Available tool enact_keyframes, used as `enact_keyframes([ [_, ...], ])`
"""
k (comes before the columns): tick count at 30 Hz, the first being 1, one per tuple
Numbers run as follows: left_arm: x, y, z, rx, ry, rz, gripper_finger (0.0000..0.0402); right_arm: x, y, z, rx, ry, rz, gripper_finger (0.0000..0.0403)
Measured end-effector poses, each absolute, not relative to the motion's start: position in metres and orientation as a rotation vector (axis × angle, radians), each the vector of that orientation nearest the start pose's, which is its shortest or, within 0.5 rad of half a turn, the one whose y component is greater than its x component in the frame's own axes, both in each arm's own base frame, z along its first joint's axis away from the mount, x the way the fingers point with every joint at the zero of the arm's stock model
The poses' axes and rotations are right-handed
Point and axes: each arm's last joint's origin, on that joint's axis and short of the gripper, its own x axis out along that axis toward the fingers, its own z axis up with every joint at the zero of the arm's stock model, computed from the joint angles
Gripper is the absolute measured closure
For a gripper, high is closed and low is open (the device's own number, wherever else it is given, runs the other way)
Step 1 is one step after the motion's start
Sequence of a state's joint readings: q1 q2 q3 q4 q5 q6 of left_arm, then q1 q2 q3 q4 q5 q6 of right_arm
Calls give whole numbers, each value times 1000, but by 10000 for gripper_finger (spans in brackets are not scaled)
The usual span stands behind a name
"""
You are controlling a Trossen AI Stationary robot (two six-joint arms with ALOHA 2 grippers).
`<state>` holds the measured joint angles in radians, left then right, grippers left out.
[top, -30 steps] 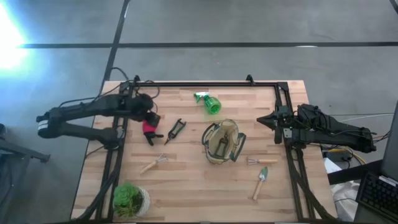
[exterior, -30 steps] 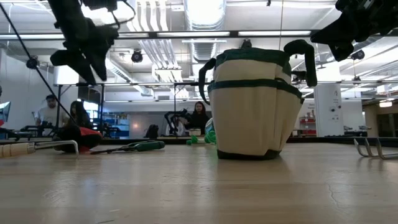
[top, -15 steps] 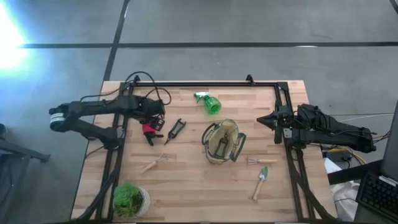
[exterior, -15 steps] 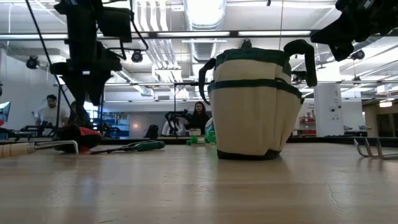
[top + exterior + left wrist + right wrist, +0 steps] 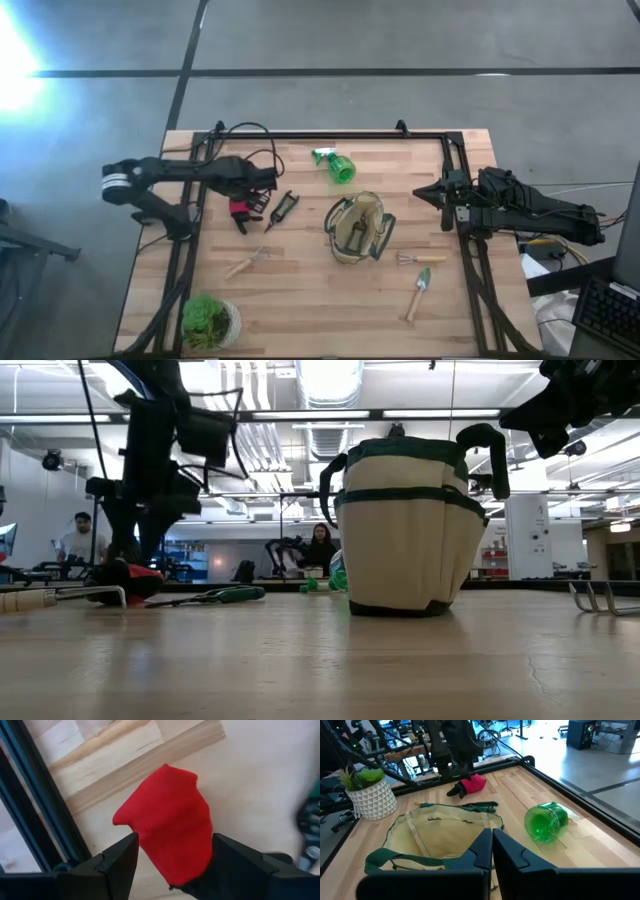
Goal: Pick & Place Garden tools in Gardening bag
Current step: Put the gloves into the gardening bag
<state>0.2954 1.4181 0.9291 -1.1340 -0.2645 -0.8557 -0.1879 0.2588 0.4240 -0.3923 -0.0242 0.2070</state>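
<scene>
Red-and-black glove [image 5: 170,832] lies below the left gripper's [image 5: 172,857] parted fingers — apparently not yet clamped. Right gripper [image 5: 492,851] waits at the table's right edge, fingers closed, empty

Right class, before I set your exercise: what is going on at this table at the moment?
The left tool is open over the red-and-black glove, its fingers above either side of the red cuff without closing. The right tool is shut and waits by the table's right edge. The gardening bag stands mid-table, with the pruners, spray bottle, rake, trowel and fork lying around it on the table.
</scene>
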Motion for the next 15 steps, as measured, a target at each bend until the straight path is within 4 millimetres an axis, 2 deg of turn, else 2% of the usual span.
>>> enact_keyframes([
  [15, 230, 83, 157, -614, 1497, 1175, 147, 89, -16, 249, 233, 209, -186, 394],
])
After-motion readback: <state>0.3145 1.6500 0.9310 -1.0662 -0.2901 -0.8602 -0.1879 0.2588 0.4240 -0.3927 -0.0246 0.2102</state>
